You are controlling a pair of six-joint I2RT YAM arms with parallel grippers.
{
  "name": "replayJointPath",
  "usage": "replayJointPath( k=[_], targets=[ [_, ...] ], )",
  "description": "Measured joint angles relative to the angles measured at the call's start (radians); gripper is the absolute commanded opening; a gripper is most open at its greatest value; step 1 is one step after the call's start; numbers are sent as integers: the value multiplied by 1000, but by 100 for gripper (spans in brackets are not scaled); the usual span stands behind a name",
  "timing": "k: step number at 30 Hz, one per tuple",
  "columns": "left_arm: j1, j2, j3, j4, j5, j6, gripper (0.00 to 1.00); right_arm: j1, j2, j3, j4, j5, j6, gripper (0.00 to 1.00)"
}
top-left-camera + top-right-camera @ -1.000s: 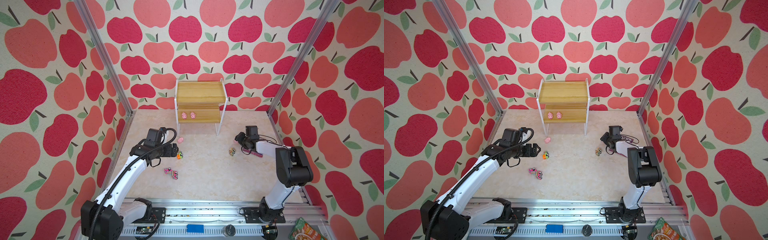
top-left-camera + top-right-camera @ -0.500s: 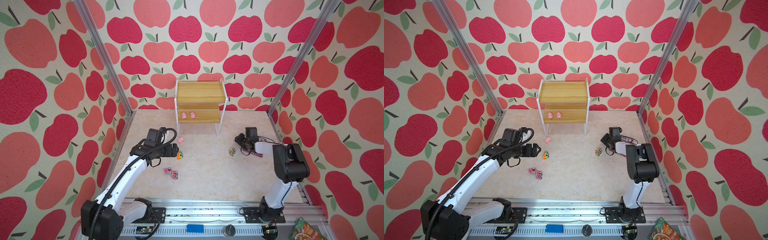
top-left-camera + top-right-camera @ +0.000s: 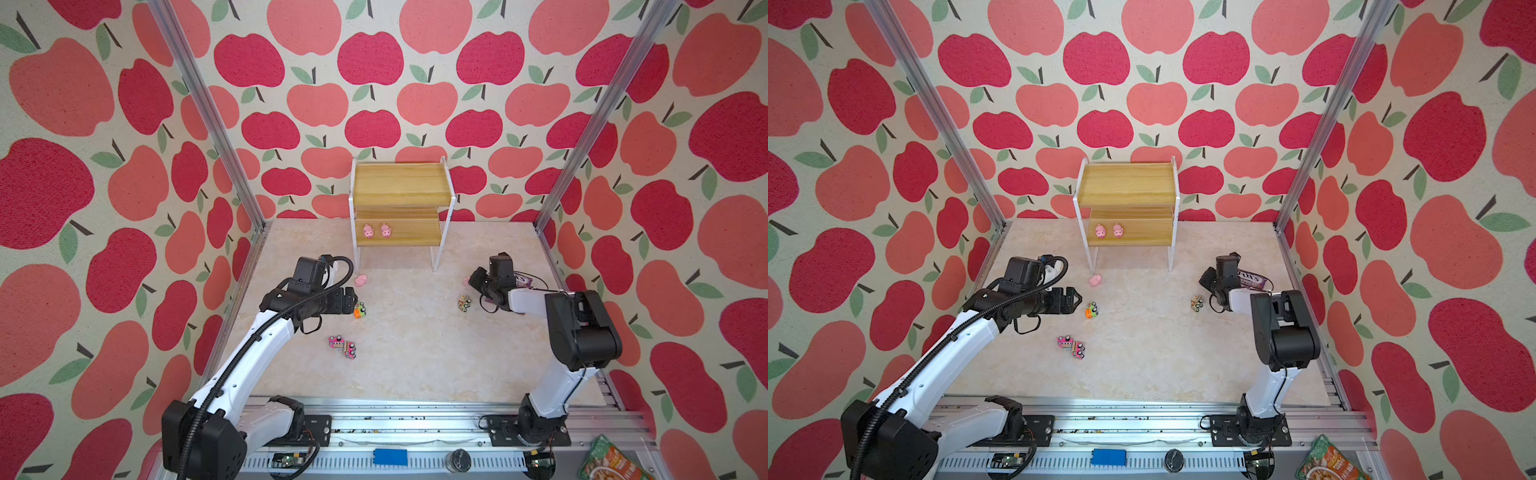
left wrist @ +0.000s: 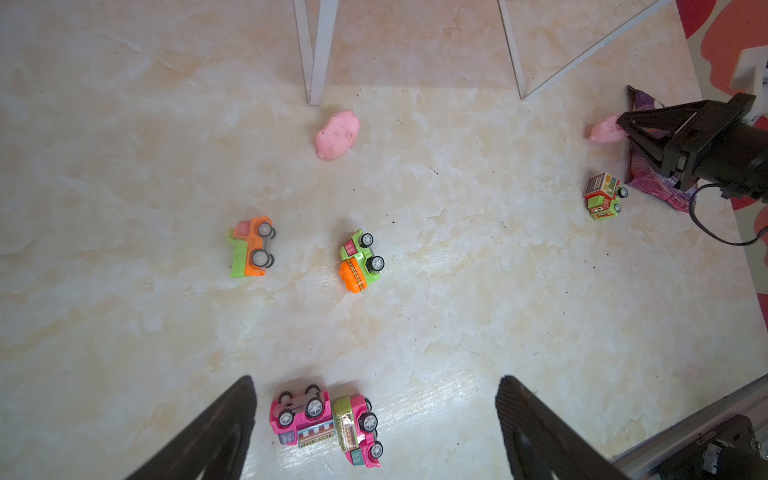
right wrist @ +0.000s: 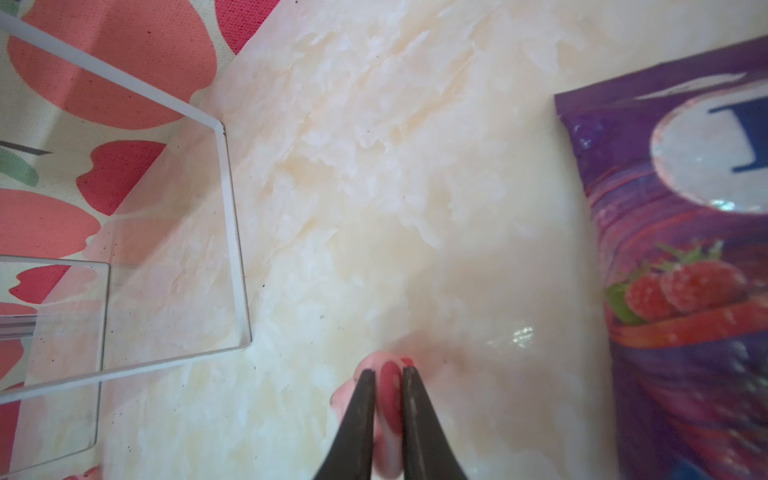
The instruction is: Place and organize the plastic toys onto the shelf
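While the right gripper (image 5: 388, 374), right of centre in both top views, pinches a pink pig (image 5: 345, 397), a slow, straight lift toward the shelf (image 3: 401, 185) at upper centre seems wisest; the left gripper (image 4: 374, 379) gapes wide.

Both top views look down from high at the front and share the whole cream marble-patterned tabletop (image 3: 415, 374) and the small two-tier wooden shelf with white legs (image 3: 401, 183) at the back. The left wrist view looks down from higher; the right wrist view is very close to the tabletop. Both show the glossy purple candy bag (image 5: 685, 270).
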Motion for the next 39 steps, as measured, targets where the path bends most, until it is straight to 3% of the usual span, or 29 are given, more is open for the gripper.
replayJointPath(
  k=[5,14,19,24,39],
  targets=[
    [0,0,0,0,-1,0,93,122,-103,19,-134,124,-114,15],
    [14,0,0,0,-5,2,93,482,-218,58,-352,482,-375,15],
    [56,0,0,-1,-10,2,93,671,-96,165,-439,717,-525,16],
    [95,-17,0,-2,-13,-1,93,807,64,256,-471,869,-651,17],
    [111,-84,0,-4,-20,-1,93,1004,363,417,-546,1077,-872,24]
  ],
)
